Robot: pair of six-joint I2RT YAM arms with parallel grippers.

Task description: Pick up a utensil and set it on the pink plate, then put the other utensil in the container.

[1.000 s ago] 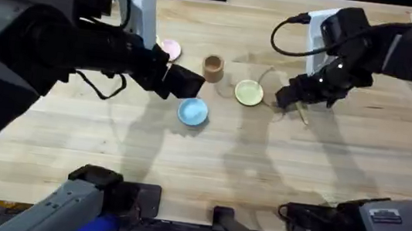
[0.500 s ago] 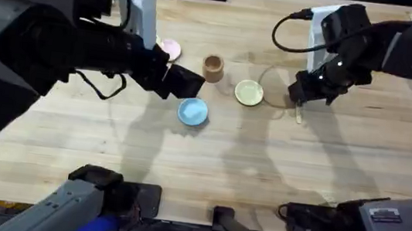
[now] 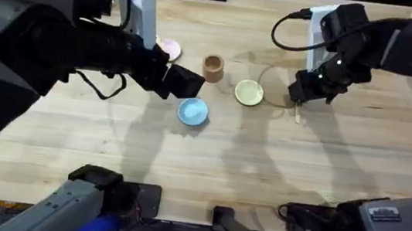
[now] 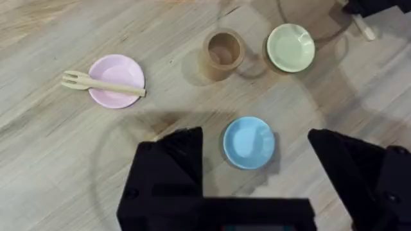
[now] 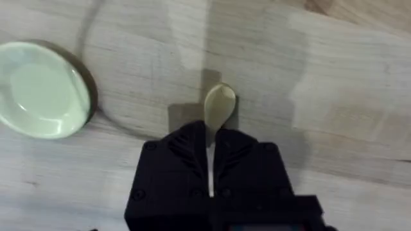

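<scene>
- The right end effector (image 5: 210, 151) has its black fingers pinched narrowly on the thin handle of the small pale wooden spoon (image 5: 219, 106), whose oval bowl sticks out just past the fingertips above the light wooden desk (image 3: 278, 163).
- The left end effector (image 4: 257, 160) is spread wide with nothing between its fingers, hovering over the desk.
- A small round light blue plate (image 4: 249, 142) lies straight ahead of the left end effector, between its two fingers in the left wrist view.
- A small round yellow-green plate (image 5: 40, 88) sits just beside the right end effector, apart from the spoon.
- The small round pale pink plate (image 4: 116, 80) lies farther out from the left end effector, off to one side.
- The small pale wooden fork (image 4: 101, 85) rests across the pink plate, tines overhanging its rim.
- The small brown cylindrical container (image 4: 223, 52) stands upright beyond the blue plate, between the pink and yellow-green plates.
</scene>
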